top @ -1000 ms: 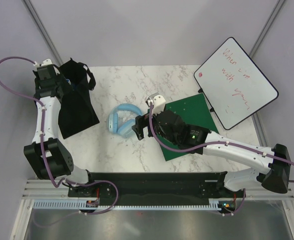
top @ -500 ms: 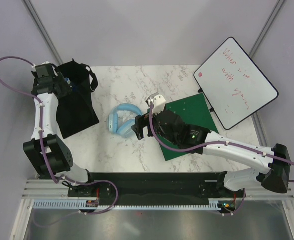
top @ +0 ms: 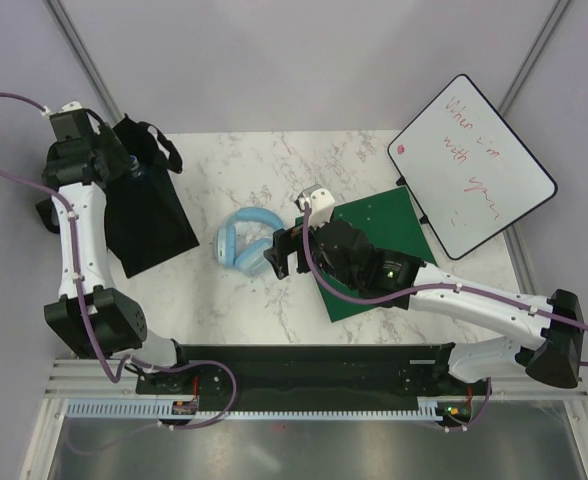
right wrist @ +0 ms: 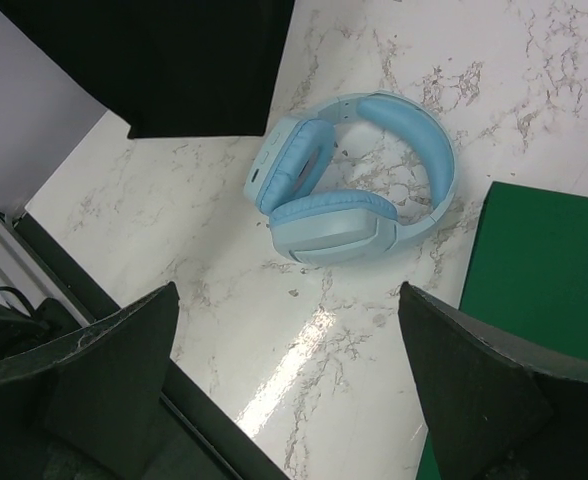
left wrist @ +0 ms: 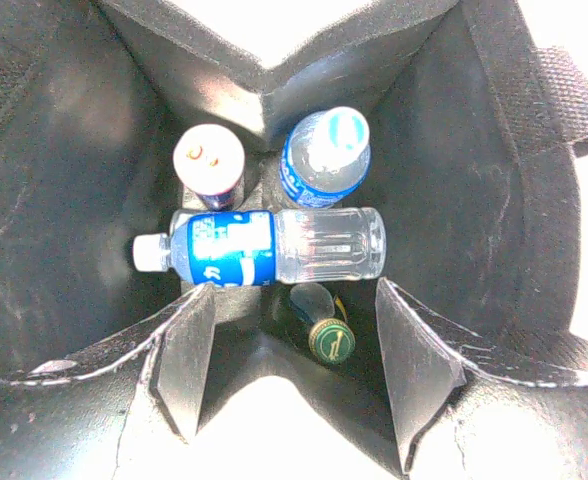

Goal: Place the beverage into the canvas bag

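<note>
Water bottle (left wrist: 259,245), clear with a blue label and white cap, lies on its side at the bottom of the canvas bag (top: 152,215), straight below the left fingers (top: 114,160).

Left fingers: apart, nothing between them, poised over the bag's open mouth. Through the wrist camera both tips frame the lying bottle from above. I see no contact with it.

Other contents, placed from those fingers:
- Second bottle (left wrist: 324,160), blue label, standing on end just beyond the lying one.
- Can (left wrist: 209,165) with a pale top, upright, beside that second bottle.
- Dark bottle with a green cap (left wrist: 329,338), in the gap between the two fingers, partly tucked under the lying bottle.

The bag stands open on the table (top: 274,170). Its black cloth walls rise around all four containers, and one loop handle hangs over the rim.

Right fingers (top: 277,263): spread wide, empty, hanging high over the marbled table. Pale blue headphones (right wrist: 354,180) lie flat just ahead of them, not touching. A green board (right wrist: 544,270) lies flat beside them and reaches back under the wrist. The bag's black flank shows past the headphones, well ahead of these fingers.

Whiteboard (top: 471,165) with red scribble is well off behind the right fingers, at the table's far corner.
</note>
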Action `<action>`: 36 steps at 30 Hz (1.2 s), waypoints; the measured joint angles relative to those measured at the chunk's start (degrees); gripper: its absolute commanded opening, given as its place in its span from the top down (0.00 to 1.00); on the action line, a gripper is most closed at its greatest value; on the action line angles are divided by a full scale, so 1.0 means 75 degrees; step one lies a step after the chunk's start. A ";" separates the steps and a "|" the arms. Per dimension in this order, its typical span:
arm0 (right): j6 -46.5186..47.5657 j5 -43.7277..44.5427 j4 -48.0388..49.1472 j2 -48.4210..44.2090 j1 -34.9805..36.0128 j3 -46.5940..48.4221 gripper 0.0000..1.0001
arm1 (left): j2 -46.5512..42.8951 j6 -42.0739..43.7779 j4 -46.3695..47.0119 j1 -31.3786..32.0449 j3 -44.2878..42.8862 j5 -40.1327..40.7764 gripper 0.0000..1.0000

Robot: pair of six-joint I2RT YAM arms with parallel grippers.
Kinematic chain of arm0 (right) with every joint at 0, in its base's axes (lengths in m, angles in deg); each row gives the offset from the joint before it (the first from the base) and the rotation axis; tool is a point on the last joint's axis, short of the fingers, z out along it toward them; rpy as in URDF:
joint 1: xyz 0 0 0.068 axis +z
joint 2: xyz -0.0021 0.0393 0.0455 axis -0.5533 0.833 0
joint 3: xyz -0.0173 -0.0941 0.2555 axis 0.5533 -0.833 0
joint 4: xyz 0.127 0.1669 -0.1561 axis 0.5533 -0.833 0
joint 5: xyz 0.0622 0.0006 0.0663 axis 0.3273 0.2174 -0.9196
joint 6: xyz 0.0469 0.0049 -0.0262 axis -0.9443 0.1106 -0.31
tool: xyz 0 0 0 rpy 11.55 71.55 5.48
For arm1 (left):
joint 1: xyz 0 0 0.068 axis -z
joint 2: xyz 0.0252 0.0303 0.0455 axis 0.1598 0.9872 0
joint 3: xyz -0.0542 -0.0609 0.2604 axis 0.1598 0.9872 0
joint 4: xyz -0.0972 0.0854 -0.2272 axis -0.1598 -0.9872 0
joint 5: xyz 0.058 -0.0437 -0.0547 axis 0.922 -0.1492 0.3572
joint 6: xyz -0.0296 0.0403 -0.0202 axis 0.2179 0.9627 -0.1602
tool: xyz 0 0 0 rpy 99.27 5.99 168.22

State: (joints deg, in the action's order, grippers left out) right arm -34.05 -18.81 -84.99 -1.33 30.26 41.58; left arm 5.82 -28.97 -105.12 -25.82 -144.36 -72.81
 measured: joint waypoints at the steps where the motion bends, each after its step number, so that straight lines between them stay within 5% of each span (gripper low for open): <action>1: -0.0009 0.0003 0.0000 -0.0003 0.0000 0.0000 0.02 | -0.0041 0.0003 -0.0017 0.0000 -0.0017 0.0000 0.29; 11: -0.0079 0.0061 -0.0026 -0.0009 0.0000 0.0000 0.02 | -0.0268 0.0015 -0.0265 0.0000 -0.0507 -0.0530 0.25; 15: -0.0082 0.0210 -0.0283 -0.0032 0.0000 0.0044 0.02 | -0.0650 0.0023 -0.0286 0.0152 -0.0924 -0.1125 0.12; 22: -0.0119 0.0723 -0.1005 -0.0452 0.0000 0.0370 0.02 | -0.1877 0.0029 -0.0149 0.1859 -0.1061 -0.1883 0.00; 27: -0.0347 0.1478 -0.1594 -0.0994 0.0000 0.0516 0.02 | -0.2862 0.0012 0.0469 0.3267 0.0347 -0.2611 0.00; 36: -0.0994 0.2445 -0.2667 -0.1979 -0.0003 0.0513 0.02 | -0.4870 -0.0612 0.1673 0.3535 0.4144 -0.4508 0.00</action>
State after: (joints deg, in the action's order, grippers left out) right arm -41.51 -0.47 -104.99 -16.17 30.24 45.43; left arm -30.70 -33.56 -92.58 0.70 -113.27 -106.63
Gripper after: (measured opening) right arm 0.982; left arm 0.995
